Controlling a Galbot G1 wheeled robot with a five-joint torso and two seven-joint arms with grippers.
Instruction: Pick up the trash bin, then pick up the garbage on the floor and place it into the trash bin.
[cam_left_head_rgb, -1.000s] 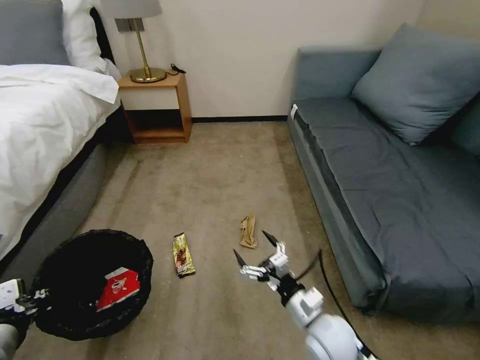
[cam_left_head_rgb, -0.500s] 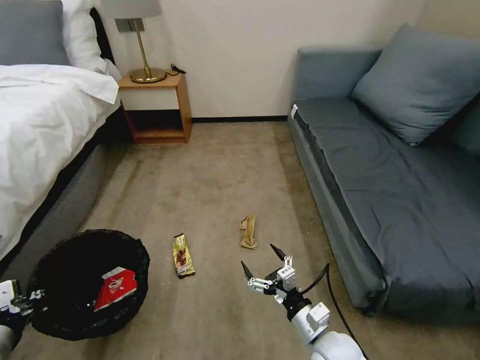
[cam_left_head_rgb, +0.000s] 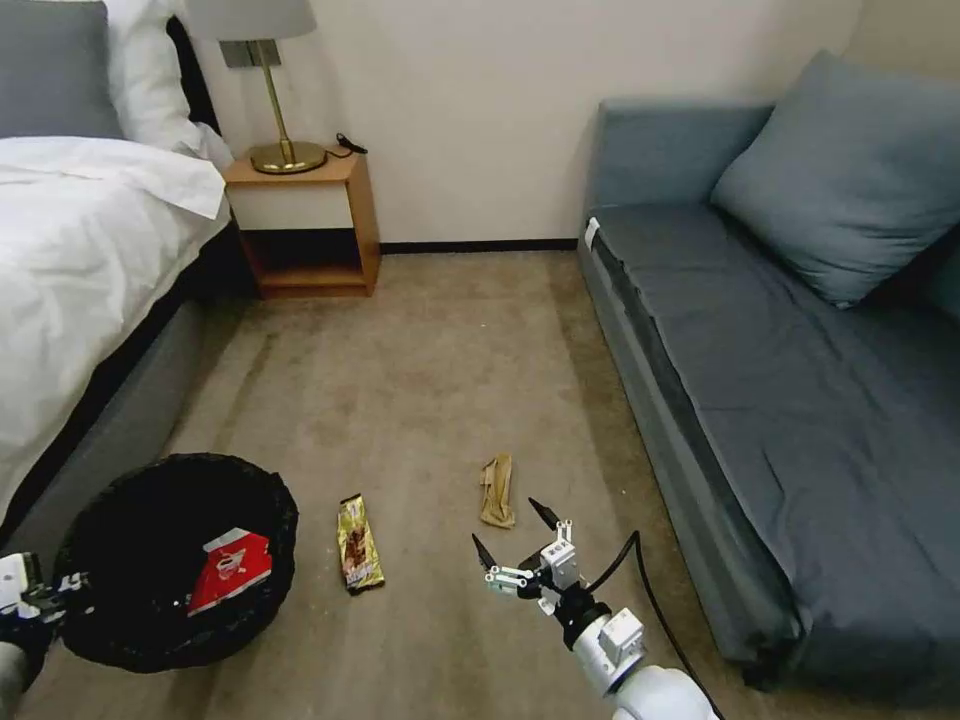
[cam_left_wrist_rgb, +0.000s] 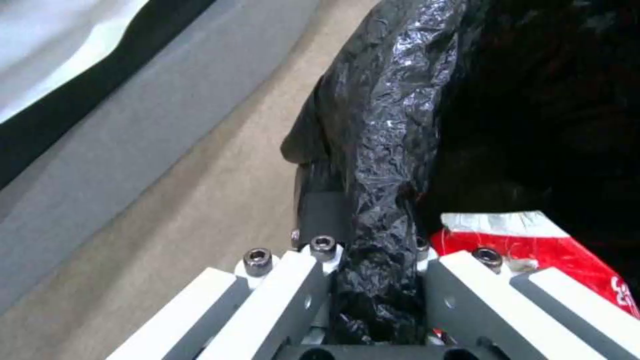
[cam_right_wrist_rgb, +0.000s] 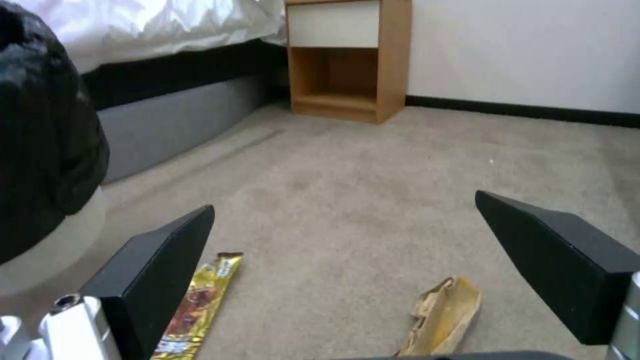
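Left gripper (cam_left_wrist_rgb: 373, 280) is pinching the trash bin (cam_left_head_rgb: 120, 640) rim, apparently by liner alone; slippage risk. Right gripper (cam_left_head_rgb: 512, 545) is hovering spread near the tan wrapper (cam_left_head_rgb: 497, 490).

Left gripper (cam_left_head_rgb: 50, 592) clamped — right gripper (cam_left_head_rgb: 512, 541) spread wide, hovering.

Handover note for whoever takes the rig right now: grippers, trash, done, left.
Left gripper: shut on the trash bin rim, at the robot's left.
Right gripper: open, empty, low over the carpet just short of the tan wrapper.
Done: bin picked up; red snack packet lies inside it.
Left: tan wrapper and gold-brown bar wrapper are on the floor between bin and sofa.
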